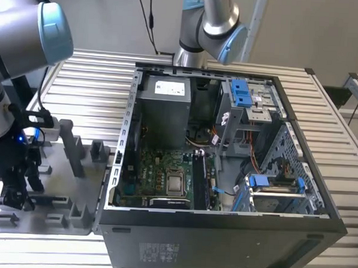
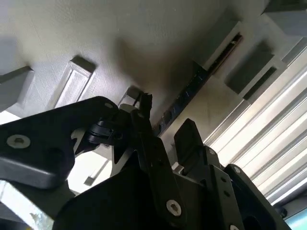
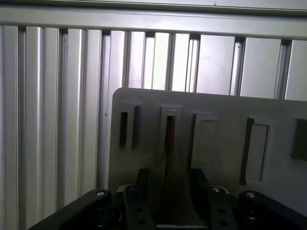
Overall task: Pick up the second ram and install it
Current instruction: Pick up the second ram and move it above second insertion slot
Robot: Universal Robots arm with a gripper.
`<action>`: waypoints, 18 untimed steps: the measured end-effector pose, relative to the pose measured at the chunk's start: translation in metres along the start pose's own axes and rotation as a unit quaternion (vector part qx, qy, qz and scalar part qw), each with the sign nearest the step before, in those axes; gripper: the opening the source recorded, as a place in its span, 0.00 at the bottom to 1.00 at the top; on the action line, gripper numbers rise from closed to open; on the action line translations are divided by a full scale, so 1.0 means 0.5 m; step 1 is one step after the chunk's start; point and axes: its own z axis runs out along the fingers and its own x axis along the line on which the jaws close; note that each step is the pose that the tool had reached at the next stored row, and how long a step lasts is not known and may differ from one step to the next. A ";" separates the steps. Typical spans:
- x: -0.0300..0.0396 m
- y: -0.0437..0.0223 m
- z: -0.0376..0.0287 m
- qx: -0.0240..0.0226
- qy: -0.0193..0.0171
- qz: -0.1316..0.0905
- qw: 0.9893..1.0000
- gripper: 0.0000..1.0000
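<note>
I have the pincer low over the grey tray at the exterior view's left, beside the open computer case on the slatted counter. In the first wrist view the second ram stands on edge in one of the tray's narrow slots, and the pincer sits astride it. Its two dark fingers are spread, one on each side of the stick, with a gap visible on both sides, so nothing is gripped. The second wrist view shows the same thing: the ram runs as a thin dark strip along its slot, with its near end between the parted tips of the pincer.
</note>
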 end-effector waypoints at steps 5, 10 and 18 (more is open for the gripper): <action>0.006 0.000 0.001 0.000 -0.001 0.000 1.000 0.48; 0.006 0.000 0.002 0.000 -0.001 0.000 1.000 0.48; 0.008 0.000 -0.013 -0.002 -0.003 0.008 1.000 0.48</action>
